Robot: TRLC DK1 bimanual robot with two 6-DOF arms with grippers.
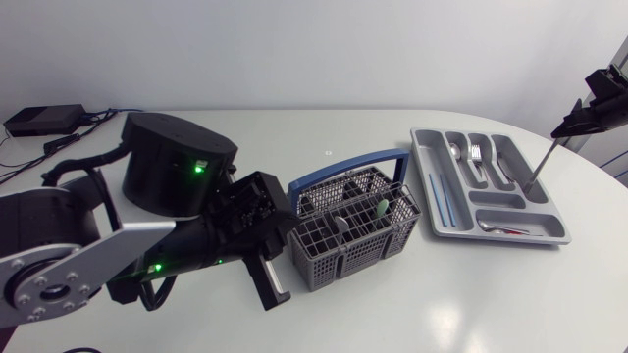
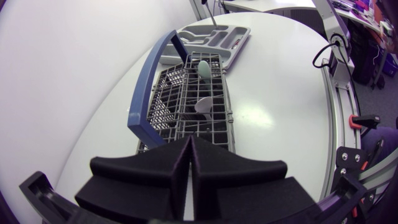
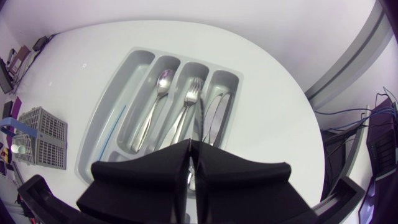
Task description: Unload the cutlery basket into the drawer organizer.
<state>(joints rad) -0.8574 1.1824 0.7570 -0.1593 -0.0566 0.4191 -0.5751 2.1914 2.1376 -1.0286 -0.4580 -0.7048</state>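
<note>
Over the drawer organizer (image 1: 491, 199) at the table's (image 1: 294, 324) right side, right end effector (image 1: 561, 132) is clenched on a thin metal utensil (image 1: 542, 165), its tip hanging into a compartment, not yet let go. Organizer already holds a spoon (image 3: 163, 79), fork (image 3: 193, 96), other silverware and a blue stick (image 1: 444, 191). Mid-table the cutlery basket (image 1: 339, 257) isn't empty: pale green piece (image 1: 379, 208) and grey piece (image 1: 341, 224) at least. Left end effector (image 2: 190, 149) sits beside the basket, pinched closed on nothing. Past halfway, I'd judge.

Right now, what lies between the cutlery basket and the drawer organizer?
Nothing: only a narrow strip of bare table separates the cutlery basket from the drawer organizer. The head view shows it, and the right wrist view too.
</note>
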